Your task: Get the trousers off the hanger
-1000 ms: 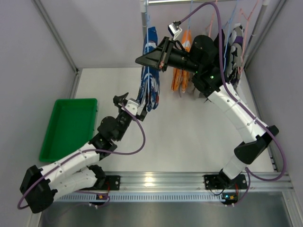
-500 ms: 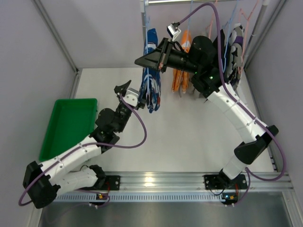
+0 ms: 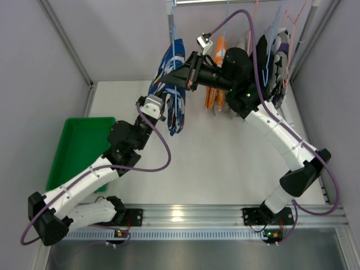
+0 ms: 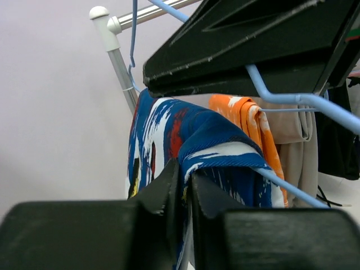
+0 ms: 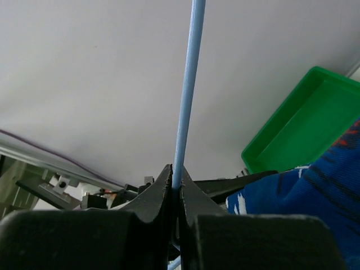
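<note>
The blue trousers with white pattern point(image 3: 174, 104) hang over a light blue hanger point(image 4: 292, 99) on the rack. My left gripper point(image 4: 185, 170) is shut on a fold of this blue cloth near the hanger's lower bar; in the top view the left gripper point(image 3: 159, 93) is pressed into the cloth from the left. My right gripper point(image 5: 176, 171) is shut on the hanger's thin blue rod point(image 5: 188, 84); from above, the right gripper point(image 3: 167, 82) reaches in from the right. Orange trousers point(image 4: 253, 121) and grey trousers point(image 4: 301, 149) hang behind.
A green tray point(image 3: 81, 149) lies on the table at the left. The rack's metal post point(image 3: 170, 22) stands just behind the blue trousers. More hangers with dark garments point(image 3: 278, 56) crowd the rail at the right, close to the right arm.
My left gripper rose toward the rack, went from open to shut on the blue trousers, and the cloth now bulges to the left. The right gripper kept its hold on the hanger.
</note>
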